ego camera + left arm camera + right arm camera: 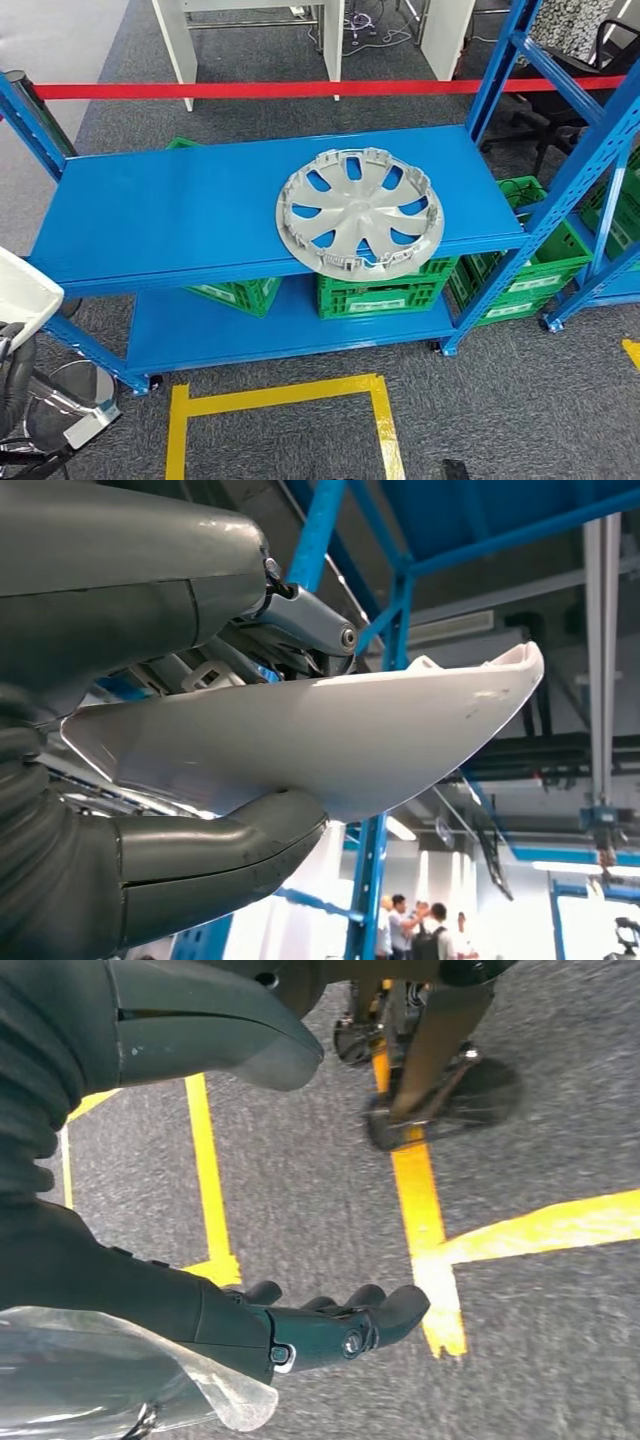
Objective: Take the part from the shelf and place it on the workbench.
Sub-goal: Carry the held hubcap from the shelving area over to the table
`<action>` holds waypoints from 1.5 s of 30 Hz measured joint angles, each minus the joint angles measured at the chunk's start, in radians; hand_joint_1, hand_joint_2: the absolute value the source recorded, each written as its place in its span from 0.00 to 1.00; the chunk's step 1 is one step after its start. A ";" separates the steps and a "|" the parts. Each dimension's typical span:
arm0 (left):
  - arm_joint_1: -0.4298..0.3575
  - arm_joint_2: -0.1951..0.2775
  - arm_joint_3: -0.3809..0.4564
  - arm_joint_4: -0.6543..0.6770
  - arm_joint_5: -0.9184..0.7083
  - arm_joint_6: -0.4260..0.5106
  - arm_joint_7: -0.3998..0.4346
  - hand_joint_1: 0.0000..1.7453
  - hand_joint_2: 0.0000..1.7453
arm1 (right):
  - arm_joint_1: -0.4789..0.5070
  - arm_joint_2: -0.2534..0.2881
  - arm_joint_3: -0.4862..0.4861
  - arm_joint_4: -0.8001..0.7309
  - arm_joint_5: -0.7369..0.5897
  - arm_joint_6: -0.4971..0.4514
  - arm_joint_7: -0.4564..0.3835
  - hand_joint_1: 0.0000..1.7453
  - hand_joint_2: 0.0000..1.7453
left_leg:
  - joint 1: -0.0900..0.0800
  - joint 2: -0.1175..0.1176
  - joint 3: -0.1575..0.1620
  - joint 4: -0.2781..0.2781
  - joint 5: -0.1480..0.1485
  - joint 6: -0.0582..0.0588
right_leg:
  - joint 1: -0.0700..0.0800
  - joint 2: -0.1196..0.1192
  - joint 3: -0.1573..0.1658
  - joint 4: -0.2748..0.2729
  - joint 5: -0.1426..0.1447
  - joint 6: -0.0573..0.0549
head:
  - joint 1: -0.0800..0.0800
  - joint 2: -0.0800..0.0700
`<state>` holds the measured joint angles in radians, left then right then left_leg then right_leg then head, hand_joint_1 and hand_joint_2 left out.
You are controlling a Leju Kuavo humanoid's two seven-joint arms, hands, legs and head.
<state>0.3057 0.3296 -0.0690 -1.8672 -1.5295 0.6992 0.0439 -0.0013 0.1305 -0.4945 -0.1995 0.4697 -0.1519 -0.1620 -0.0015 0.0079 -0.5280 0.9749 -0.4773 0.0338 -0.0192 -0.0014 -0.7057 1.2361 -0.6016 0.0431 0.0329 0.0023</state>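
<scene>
The blue shelf board [166, 215] lies bare left of the silver wheel cover [360, 212] — room to reach in there. Slanted blue uprights [562, 195] stand at the right end — they narrow that side.

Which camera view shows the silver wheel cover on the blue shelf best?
The head view: the whole wheel cover lies on the upper blue shelf, its front edge past the shelf's front. The left wrist view shows a white curved part; the right wrist view shows floor.
</scene>
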 joint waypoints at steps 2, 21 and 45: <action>0.006 0.000 0.001 -0.001 0.002 0.000 0.004 1.00 1.00 | -0.001 0.000 -0.003 0.000 0.003 -0.001 0.000 0.00 1.00 | -0.005 0.001 -0.030 0.004 0.020 0.001 | 0.001 0.000 0.015 0.064 -0.004 -0.001 | 0.001 0.000; 0.052 -0.034 0.124 -0.030 0.181 0.001 -0.098 1.00 1.00 | -0.012 0.024 -0.010 -0.004 0.060 -0.017 0.009 0.00 1.00 | 0.024 -0.006 0.013 0.092 -0.044 -0.075 | 0.004 -0.010 0.134 -0.237 0.126 -0.037 | 0.024 0.000; 0.039 -0.063 0.171 0.020 0.209 -0.011 -0.129 1.00 1.00 | -0.017 0.031 -0.017 -0.004 0.079 -0.020 0.027 0.00 1.00 | 0.011 -0.001 -0.140 0.178 -0.083 -0.063 | 0.012 -0.011 0.214 -0.283 0.088 -0.058 | 0.023 0.000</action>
<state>0.3444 0.2670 0.1022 -1.8473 -1.3203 0.6879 -0.0854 -0.0182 0.1611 -0.5117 -0.2033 0.5488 -0.1723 -0.1350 0.0094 0.0072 -0.6676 1.1525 -0.5607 -0.0295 -0.0069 -0.0124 -0.4916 0.9528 -0.5134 -0.0152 0.0564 0.0024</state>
